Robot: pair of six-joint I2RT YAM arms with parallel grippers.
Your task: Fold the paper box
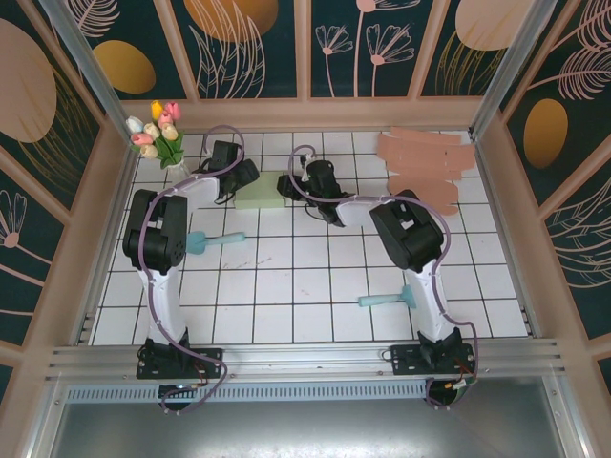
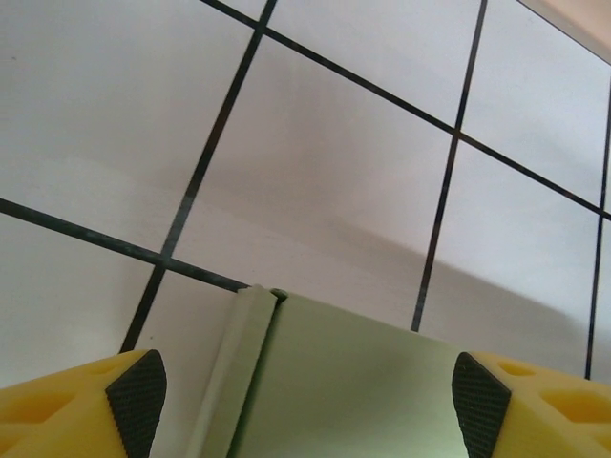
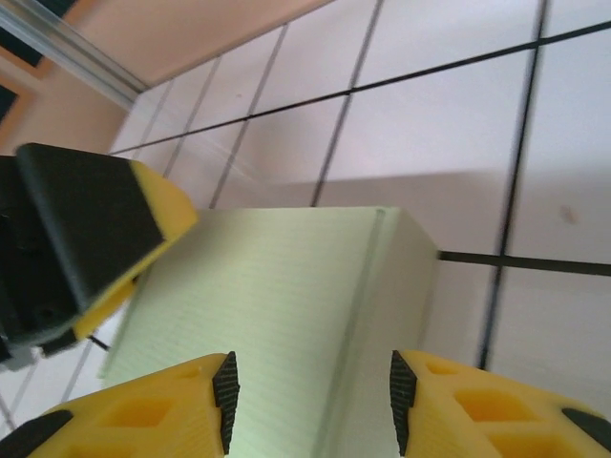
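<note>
The paper box (image 1: 258, 197) is a pale green folded carton lying flat on the white tiled table at the back middle. My left gripper (image 1: 244, 179) sits at its left end and my right gripper (image 1: 299, 181) at its right end. In the left wrist view the box (image 2: 353, 382) lies under the open left gripper (image 2: 307, 405), its folded side flap nearer the left pad (image 2: 136, 399). In the right wrist view the box (image 3: 277, 305) has a creased corner edge running between the fingers of my open right gripper (image 3: 313, 401). A left-arm finger (image 3: 95, 239) hovers over the box's far side.
A stack of flat pink cardboard blanks (image 1: 430, 164) lies at the back right. A bunch of toy tulips (image 1: 158, 130) stands at the back left. Two teal tools (image 1: 216, 239) (image 1: 387, 301) lie on the tiles. Wooden walls close the table on three sides.
</note>
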